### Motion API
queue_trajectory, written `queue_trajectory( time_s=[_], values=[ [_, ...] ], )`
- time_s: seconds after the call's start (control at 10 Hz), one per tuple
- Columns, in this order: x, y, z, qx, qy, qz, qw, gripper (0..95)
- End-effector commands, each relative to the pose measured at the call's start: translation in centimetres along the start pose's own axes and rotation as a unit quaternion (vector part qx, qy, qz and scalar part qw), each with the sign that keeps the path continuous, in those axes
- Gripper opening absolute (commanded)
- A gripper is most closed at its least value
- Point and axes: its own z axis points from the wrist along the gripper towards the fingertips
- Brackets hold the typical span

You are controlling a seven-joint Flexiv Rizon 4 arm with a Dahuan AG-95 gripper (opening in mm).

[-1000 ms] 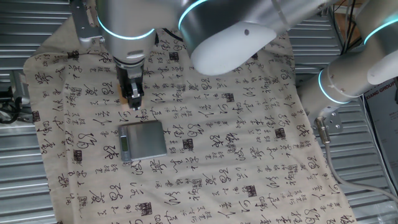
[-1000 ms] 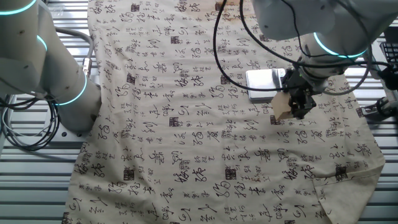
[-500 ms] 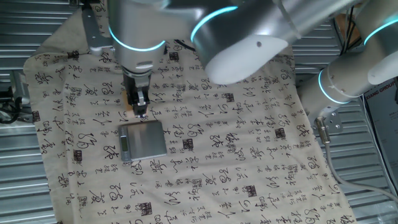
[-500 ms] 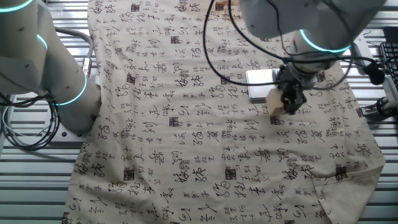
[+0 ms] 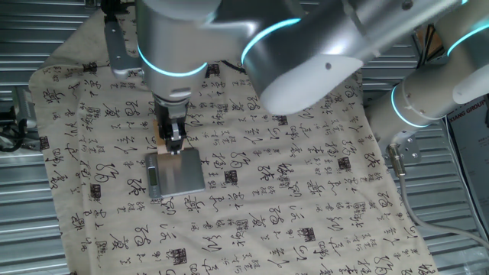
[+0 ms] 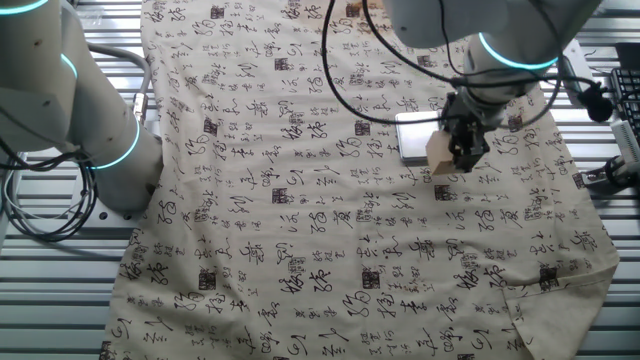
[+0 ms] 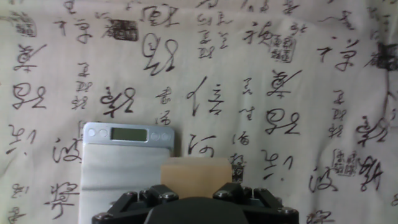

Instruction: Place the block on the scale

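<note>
Block (image 6: 438, 152) carried, not yet on the scale (image 5: 177, 171).
Gripper (image 5: 173, 137) grasps it in the air just beside the scale's edge; centring over the plate, lowering and release remain.

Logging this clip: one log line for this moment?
gripper: shut on block | block: airborne, at scale edge | placed: no

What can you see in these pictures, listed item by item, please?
block: one, tan, held in the gripper above the near edge of the scale
scale: one, grey, on the cloth, display strip along one edge
cloth: one, beige with black characters, covering the table
second arm: one, silver with cyan rings, at the table's side
arm: one, silver with cyan rings
gripper: one, black, shut on the block
</note>
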Motion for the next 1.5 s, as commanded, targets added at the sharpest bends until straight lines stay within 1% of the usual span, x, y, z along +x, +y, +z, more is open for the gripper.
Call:
queue_trajectory(
  time_s=[0.1,0.2,0.3,0.4,0.5,0.6,0.8,0.9,1.0,1.1,1.2,1.5],
  values=[
    [0.1,0.6,0.0,-0.003,-0.002,0.003,1.0,0.0],
    [0.2,0.8,0.0,-0.006,-0.002,0.003,1.0,0.0],
    [0.3,1.1,0.0,-0.005,-0.002,0.002,1.0,0.0],
    [0.4,1.6,0.0,-0.009,-0.004,0.003,1.0,0.0],
    [0.5,1.9,0.1,-0.008,-0.004,-0.001,1.0,0.0],
    [0.5,2.2,0.1,-0.013,-0.005,-0.001,0.9999,0.0],
    [0.6,3.0,0.0,-0.014,-0.006,0.002,0.9999,0.0],
    [0.6,3.3,0.0,-0.012,-0.005,0.001,0.9999,0.0],
    [0.5,4.2,0.1,-0.014,-0.006,0.005,0.9999,0.0],
    [0.5,4.7,0.2,-0.009,-0.007,0.006,0.9999,0.0],
    [0.5,5.1,0.4,-0.009,-0.008,0.008,0.9999,0.0],
    [0.5,5.1,0.4,-0.01,-0.007,0.006,0.9999,0.0]
  ],
)
